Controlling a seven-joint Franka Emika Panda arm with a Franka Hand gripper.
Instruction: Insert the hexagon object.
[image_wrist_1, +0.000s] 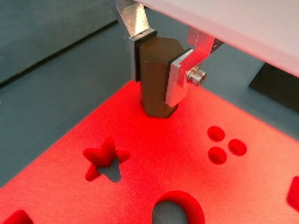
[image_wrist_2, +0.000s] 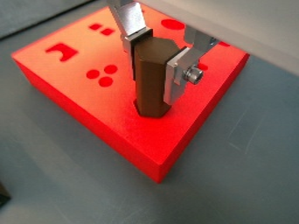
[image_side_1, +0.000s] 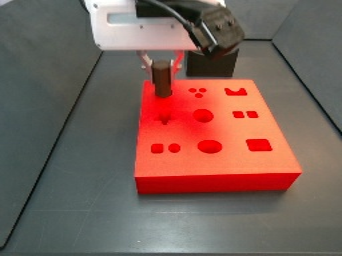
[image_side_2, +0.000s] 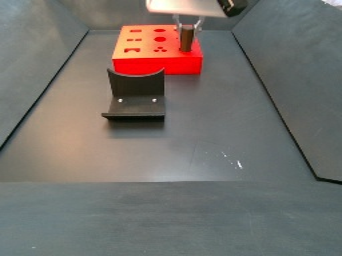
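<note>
Red block (image_side_1: 214, 150), fixture (image_side_2: 135, 95), dark floor (image_side_2: 174, 160)

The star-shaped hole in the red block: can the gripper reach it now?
Probably yes. The star-shaped hole lies uncovered on the red block, close to the gripper. The gripper, though, is shut on the hexagon object.

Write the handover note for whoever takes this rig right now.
End effector: shut on the hexagon object, held upright above the red block.
The peg's lower end sits at the block's top face near one corner; whether it has entered a hole cannot be told.
The fixture stands on the floor apart from the block.
Done: peg grasped and brought to the block.
Left: confirm seating, push down, release.
</note>
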